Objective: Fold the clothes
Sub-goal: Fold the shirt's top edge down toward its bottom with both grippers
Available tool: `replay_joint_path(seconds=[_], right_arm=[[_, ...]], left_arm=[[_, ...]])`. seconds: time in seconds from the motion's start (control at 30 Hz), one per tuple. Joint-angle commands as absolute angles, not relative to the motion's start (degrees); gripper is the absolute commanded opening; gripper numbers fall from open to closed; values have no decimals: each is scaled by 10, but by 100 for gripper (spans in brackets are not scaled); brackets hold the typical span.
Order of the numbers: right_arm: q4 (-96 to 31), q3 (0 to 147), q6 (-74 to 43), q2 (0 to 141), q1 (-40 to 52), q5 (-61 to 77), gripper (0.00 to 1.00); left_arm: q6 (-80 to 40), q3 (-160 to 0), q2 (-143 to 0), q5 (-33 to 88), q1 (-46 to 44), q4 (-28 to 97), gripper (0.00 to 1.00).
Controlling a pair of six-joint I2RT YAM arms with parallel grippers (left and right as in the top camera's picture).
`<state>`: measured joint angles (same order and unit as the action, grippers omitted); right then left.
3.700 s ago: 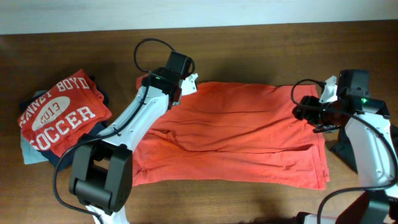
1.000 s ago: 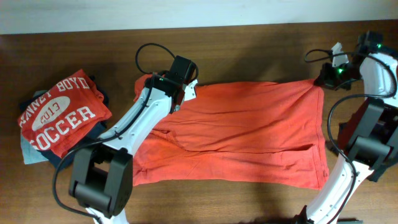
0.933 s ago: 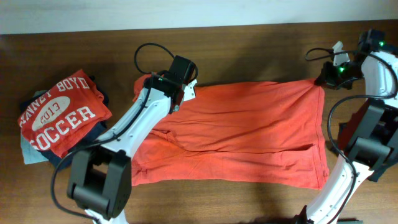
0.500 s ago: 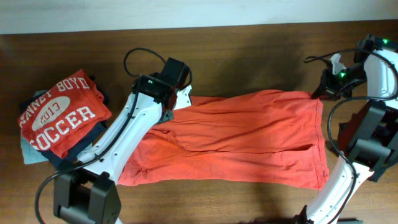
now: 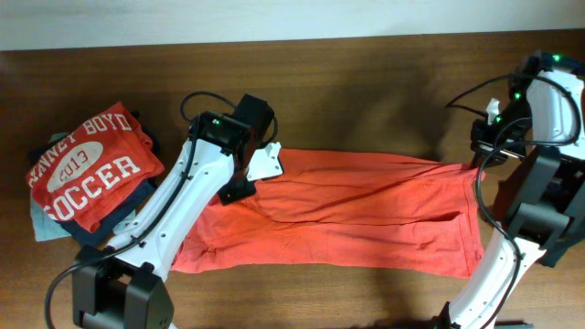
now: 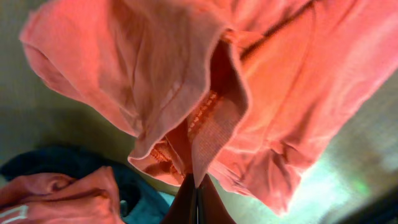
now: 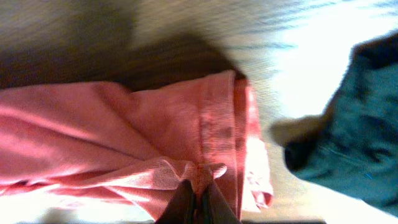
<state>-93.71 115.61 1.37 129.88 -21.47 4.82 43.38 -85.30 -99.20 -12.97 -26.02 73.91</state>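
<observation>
Moved: Over the last second, you had drawn the far edge of the orange-red shirt point(image 5: 366, 210) toward its near edge. It now lay as a narrower band.
Left jaws: The left gripper point(image 6: 196, 198) was clenched on a ribbed bit of hem at the shirt corner nearest the SOCCER tee point(image 5: 87, 169).
Right jaws: The right gripper point(image 7: 198, 198) was pinched tight on the folded edge at the corner farthest from the SOCCER tee.
Shirt: It lay spread on the table point(image 5: 366, 82), just beside the SOCCER tee on the right arm's side, its far edge lifted between your grippers.
Beyond: A dark garment point(image 7: 351, 118) lay past the shirt, farther still from the SOCCER tee.
Handling: The shirt was likely light, soft and limp, and would sag and wrinkle wherever you left it unsupported.
Hold: The hems and corners looked best to you, since the doubled cloth gives more to pinch.
</observation>
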Motion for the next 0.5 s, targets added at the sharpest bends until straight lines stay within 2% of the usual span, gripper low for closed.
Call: replay_joint_path(seconds=[0.0, 0.47], right_arm=[[-939, 1165, -20, 1276, -204, -24, 4], [-972, 1164, -25, 1276, -198, -37, 4]], left_arm=[[415, -864, -977, -100, -262, 757, 0], [392, -864, -977, -81, -262, 837, 0]])
